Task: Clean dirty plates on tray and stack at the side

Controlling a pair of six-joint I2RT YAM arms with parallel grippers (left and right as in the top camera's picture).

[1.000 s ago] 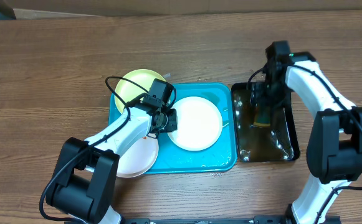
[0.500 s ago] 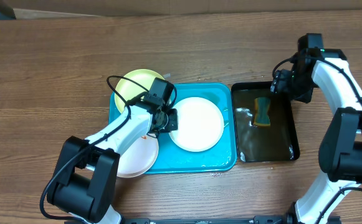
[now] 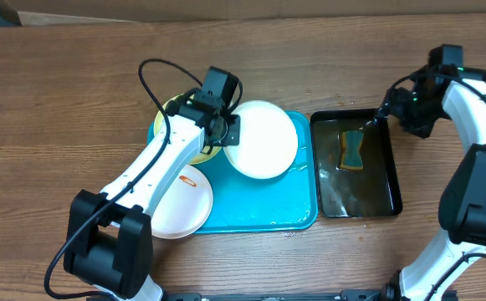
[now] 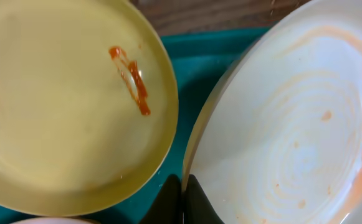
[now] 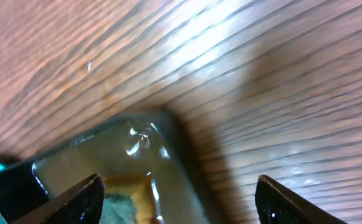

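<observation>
Clamps left pincer [image 3: 223,134] on white plate [image 3: 262,150] at its 9 o'clock rim, now raised and shifted toward 12 o'clock of turquoise tray [image 3: 284,209]. Keeps right pincer [image 5: 179,190] apart, off the sponge [image 3: 353,150]. Probably begins stacking.

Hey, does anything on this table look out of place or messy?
Yes. The white plate, pinched at its rim by the left gripper, looks tilted and sticks out past the far edge of the turquoise tray, with orange streaks. The lime-green plate has a red sauce smear. The other white plate overhangs the tray's near-left corner.
</observation>
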